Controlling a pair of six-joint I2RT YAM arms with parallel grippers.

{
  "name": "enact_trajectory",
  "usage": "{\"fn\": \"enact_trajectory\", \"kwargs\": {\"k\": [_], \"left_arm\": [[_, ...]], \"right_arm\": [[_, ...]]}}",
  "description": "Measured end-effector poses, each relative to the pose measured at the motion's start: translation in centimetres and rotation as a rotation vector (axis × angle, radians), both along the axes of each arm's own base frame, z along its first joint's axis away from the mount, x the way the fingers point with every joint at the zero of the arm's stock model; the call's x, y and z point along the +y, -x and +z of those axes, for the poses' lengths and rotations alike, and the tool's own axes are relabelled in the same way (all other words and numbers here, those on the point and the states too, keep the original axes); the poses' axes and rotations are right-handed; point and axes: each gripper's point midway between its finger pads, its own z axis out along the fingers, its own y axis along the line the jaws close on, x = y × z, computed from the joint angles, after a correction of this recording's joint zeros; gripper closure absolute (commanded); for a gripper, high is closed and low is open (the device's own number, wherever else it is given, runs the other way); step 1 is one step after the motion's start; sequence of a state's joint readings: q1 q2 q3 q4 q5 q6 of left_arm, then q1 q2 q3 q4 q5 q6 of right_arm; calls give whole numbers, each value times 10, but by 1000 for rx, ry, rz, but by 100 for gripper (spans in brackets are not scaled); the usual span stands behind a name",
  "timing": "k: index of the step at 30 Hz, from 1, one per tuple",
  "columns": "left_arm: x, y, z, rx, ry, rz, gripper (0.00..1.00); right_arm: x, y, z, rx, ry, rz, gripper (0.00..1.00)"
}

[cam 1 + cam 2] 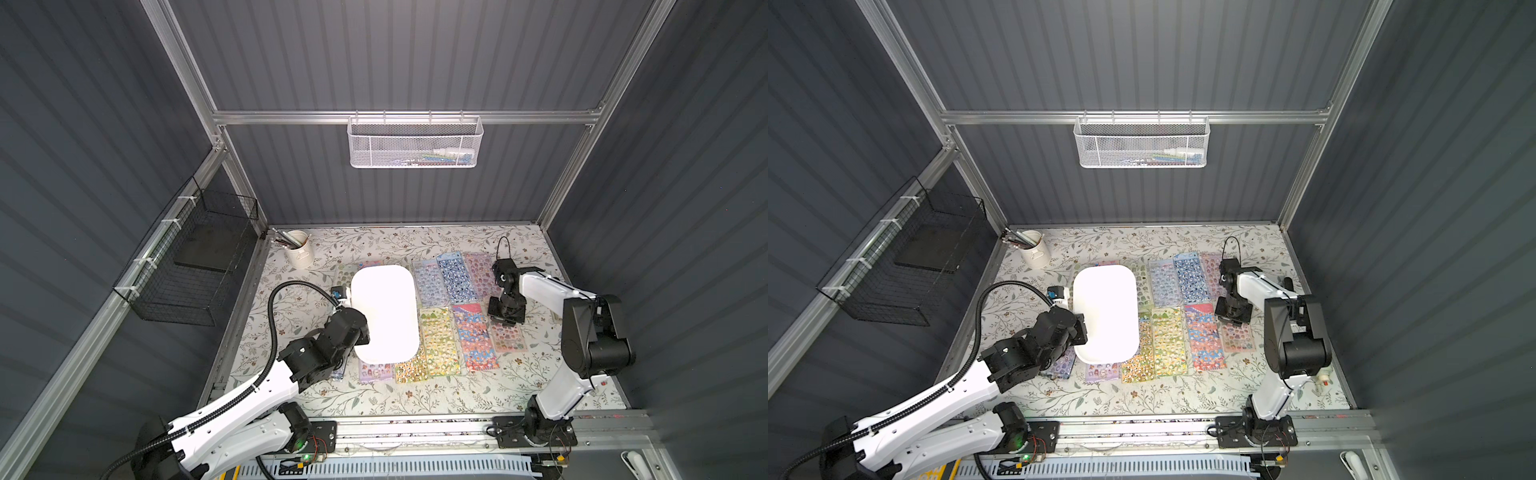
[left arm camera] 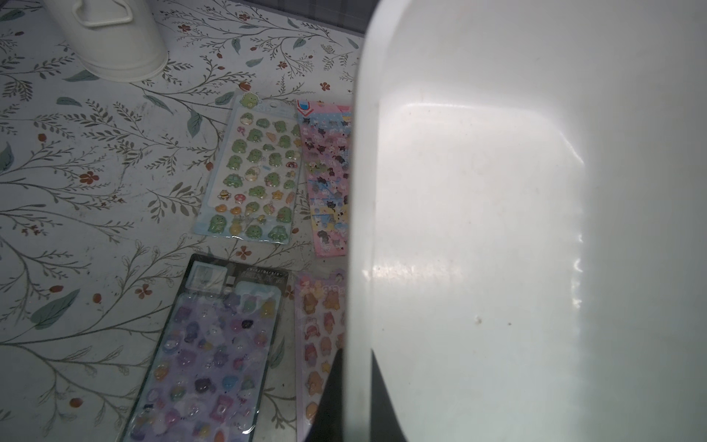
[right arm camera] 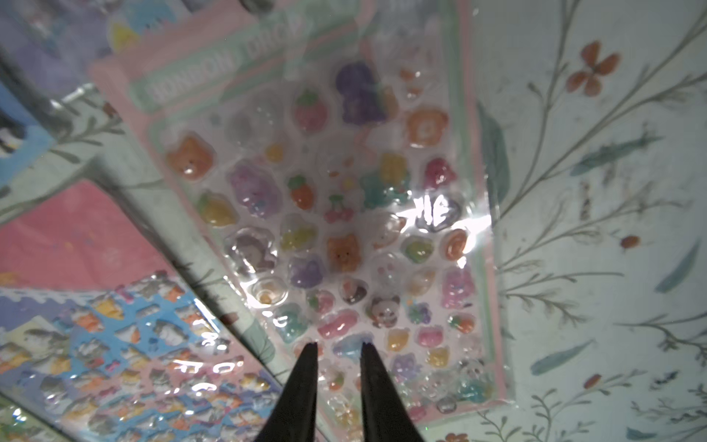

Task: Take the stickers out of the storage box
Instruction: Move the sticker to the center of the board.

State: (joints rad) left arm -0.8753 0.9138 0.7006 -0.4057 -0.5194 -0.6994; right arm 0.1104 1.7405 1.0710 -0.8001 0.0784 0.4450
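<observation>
Grey ribbed-wall cell with a floral-print bench (image 1: 415,399) at the bottom. Left jaws are clamped on the long-side rim of the shallow white smooth plastic storage box (image 1: 384,316). In the left wrist view one black finger (image 2: 332,390) sits outside the wall and the other inside, with the rim pinched between. The part of the box interior in view is bare glossy white. The box sits mid-bench in both top views, looks raised, and covers parts of the sheets under it. Right jaws are a narrow gap apart with nothing between them, tips pointed down over a pastel pink-bordered sticker sheet (image 3: 344,229) of puffy bears and fruit; can't tell if they touch it. Just beside that is a red-and-blue sheet (image 3: 95,344). The stickers (image 1: 455,276) are glossy rectangular sheets of tiny cartoon figures. The visible ones lie flat on the bench outside the box: two rows of three on the right-arm side, more poking out past the box's near and far edges. The left wrist view picks up a green frog sheet (image 2: 260,172), a pink sheet with black cats (image 2: 329,180), a dark-bordered purple sheet (image 2: 214,352) and a peach bear sheet (image 2: 321,336); the pink and peach ones are cut off by the box wall. Far-left corner holds a white pot of pencils (image 1: 299,249). A white mesh basket (image 1: 413,143) hangs on the back rail, and a black wire basket (image 1: 191,266) on the left wall.
</observation>
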Motion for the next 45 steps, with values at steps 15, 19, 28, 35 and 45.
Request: {"fn": "enact_trajectory", "kwargs": {"k": [15, 19, 28, 35, 45], "left_arm": [[16, 0, 30, -74, 6, 46, 100], [18, 0, 30, -72, -3, 51, 100], [21, -1, 28, -69, -20, 67, 100], [25, -3, 40, -83, -33, 90, 100], [44, -13, 76, -122, -101, 205, 100]], "right_arm": [[2, 13, -10, 23, 1, 18, 78], [4, 19, -10, 27, 1, 35, 79], [3, 36, -10, 42, 1, 49, 79], [0, 43, -4, 44, 9, 61, 71], [24, -26, 91, -311, -32, 144, 59]]}}
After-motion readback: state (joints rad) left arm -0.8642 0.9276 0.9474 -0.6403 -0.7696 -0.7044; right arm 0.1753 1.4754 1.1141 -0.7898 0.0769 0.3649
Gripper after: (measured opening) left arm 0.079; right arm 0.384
